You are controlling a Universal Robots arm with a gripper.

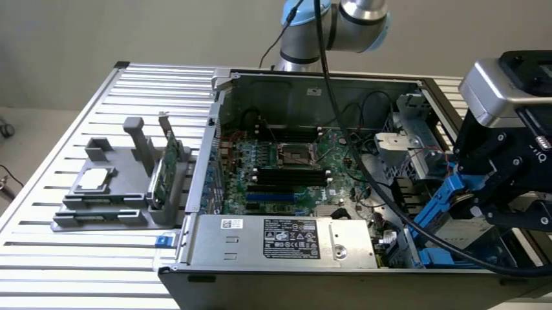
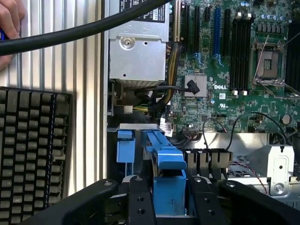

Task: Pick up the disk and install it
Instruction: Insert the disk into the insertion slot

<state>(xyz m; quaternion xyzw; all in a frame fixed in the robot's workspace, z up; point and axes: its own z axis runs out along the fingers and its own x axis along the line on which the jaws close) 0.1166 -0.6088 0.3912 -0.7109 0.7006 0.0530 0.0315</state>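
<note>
The disk [image 1: 438, 210] shows mainly as its bright blue carrier rails, held tilted over the drive bay at the computer case's front corner, on the exterior view's right. My gripper [image 1: 485, 197] is shut on it from above. In the wrist view the blue rail [image 2: 165, 161] runs out from between the two black fingers [image 2: 140, 199], which press on either side of it; the gripper [image 2: 169, 190] hides the disk's metal body. A second blue bracket [image 2: 125, 145] sits in the bay just beside the rail.
The open case [image 1: 214, 123] holds the motherboard [image 1: 285, 161] and a silver power supply [image 1: 285, 237]. A thick black cable [image 1: 379, 194] crosses the case. A grey fixture [image 1: 112, 206] with a silver chip [image 1: 93, 179] and a green card [image 1: 165, 169] stands at the exterior view's left. A person's hand [image 2: 9, 21] is at the table edge.
</note>
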